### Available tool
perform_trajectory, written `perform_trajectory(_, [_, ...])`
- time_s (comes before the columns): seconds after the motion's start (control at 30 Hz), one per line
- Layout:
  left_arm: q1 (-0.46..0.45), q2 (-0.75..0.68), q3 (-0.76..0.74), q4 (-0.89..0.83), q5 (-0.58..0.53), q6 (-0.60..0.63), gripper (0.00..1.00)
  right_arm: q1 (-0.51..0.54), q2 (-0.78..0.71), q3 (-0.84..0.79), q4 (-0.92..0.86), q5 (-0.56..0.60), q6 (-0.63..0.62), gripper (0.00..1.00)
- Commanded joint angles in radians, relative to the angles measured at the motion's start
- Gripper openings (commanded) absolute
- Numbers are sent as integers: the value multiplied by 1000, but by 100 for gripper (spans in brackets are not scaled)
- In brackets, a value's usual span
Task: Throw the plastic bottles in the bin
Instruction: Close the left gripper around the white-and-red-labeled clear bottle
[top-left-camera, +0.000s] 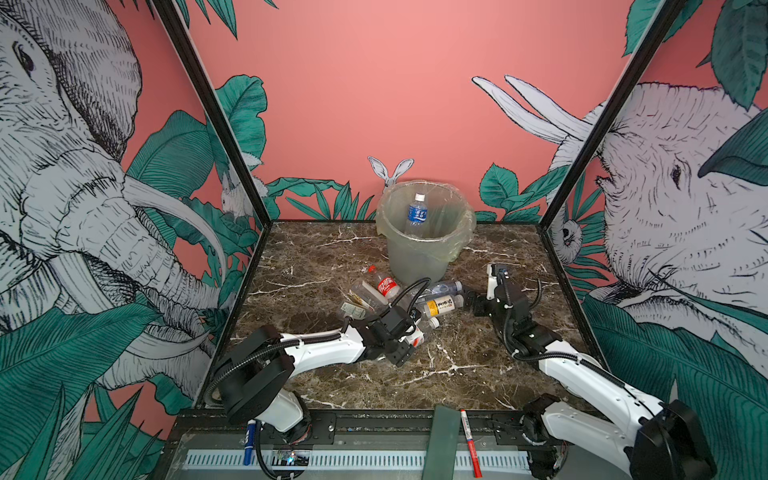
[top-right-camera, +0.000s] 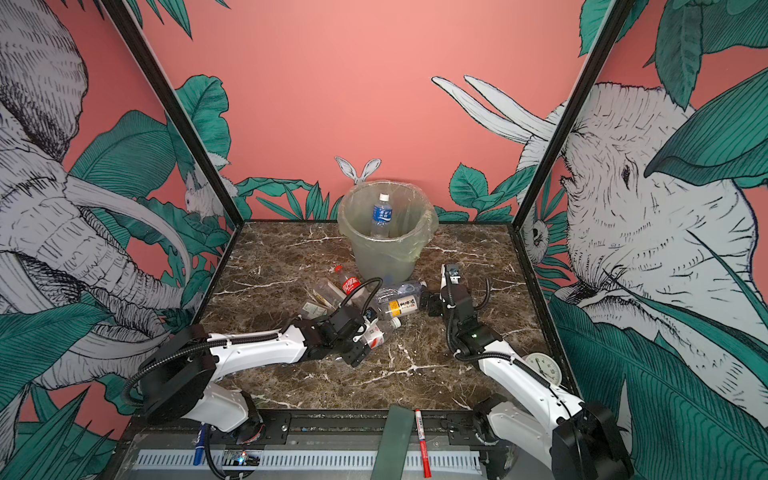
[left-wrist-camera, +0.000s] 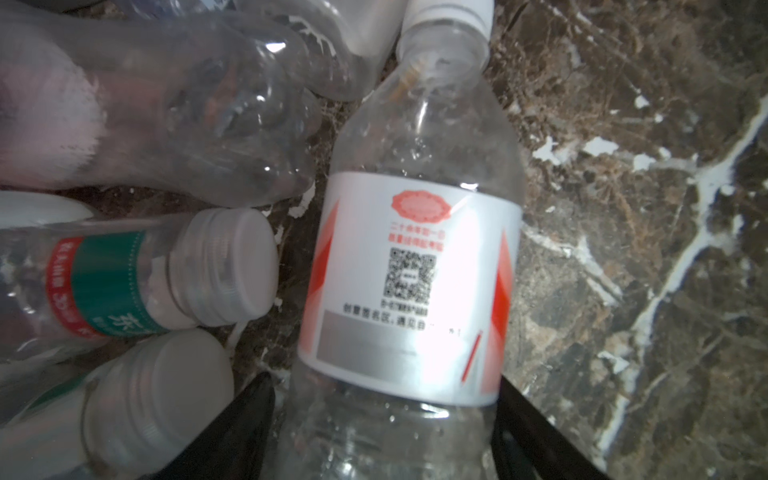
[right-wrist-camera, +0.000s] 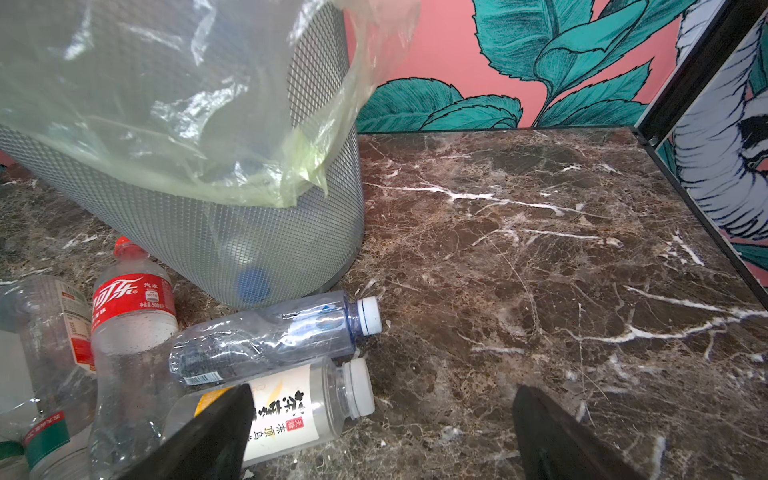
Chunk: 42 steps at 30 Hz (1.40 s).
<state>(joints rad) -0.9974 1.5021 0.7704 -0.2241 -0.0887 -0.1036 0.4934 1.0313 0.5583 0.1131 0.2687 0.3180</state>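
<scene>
The bin (top-left-camera: 424, 249) (top-right-camera: 386, 249) stands at the back of the marble table, with a blue-labelled bottle (top-left-camera: 417, 214) upright inside. Several plastic bottles lie piled in front of it: a red-labelled cola bottle (top-left-camera: 386, 286) (right-wrist-camera: 133, 295), a yellow-labelled one (top-left-camera: 440, 306) (right-wrist-camera: 282, 407) and a bluish clear one (right-wrist-camera: 266, 336). My left gripper (top-left-camera: 409, 343) (left-wrist-camera: 384, 415) straddles a lying bottle with a white-and-red label (left-wrist-camera: 411, 282). One finger touches it and a sliver of table shows beside the other. My right gripper (top-left-camera: 482, 291) (right-wrist-camera: 382, 399) is open over bare marble beside the yellow-labelled bottle's cap.
A green-labelled bottle (left-wrist-camera: 108, 282) and other white-capped ones crowd the left gripper. A red-and-white marker (top-left-camera: 469, 440), a blue pen (top-left-camera: 248, 440) and a green strip (top-left-camera: 442, 440) lie on the front rail. A small clock (top-right-camera: 542, 368) shows behind the right arm. Black frame posts edge the table.
</scene>
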Motion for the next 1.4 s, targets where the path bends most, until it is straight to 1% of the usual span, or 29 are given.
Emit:
perform_trajectory(0.0, [-7,12,29,-46,12,24,80,-2,7,27,19,4,-3,99])
perform_trajectory(0.23, [-12,23,35,-47,2,27,78,-1,7,30,16,6,-5,99])
perform_trajectory(0.3, [-15,21,33,-44,2,25,75,-2,6,29,16,5,-5,99])
perform_trajectory(0.47, [-21,18,19,-35,6,19,64,-2,6,29,14,2,-5,99])
perform_trajectory(0.63, [-27,-14,-11,-9,11,6,59,-2,6,31,12,0,-5,99])
perform_trajectory(0.83, [-36,-104,-74,23,14,-24,57,-2,7,31,13,0,-5,99])
perform_trajectory(0.97, [-48,-189,-123,33,-13,-41,57,-1,7,32,11,-6,-2,99])
perform_trajectory(1.13, [-50,-298,-201,71,-63,-71,57,-2,1,32,9,-11,0,99])
perform_trajectory(1.37, [-58,-490,-276,91,-173,-79,56,-1,9,31,13,-16,6,99])
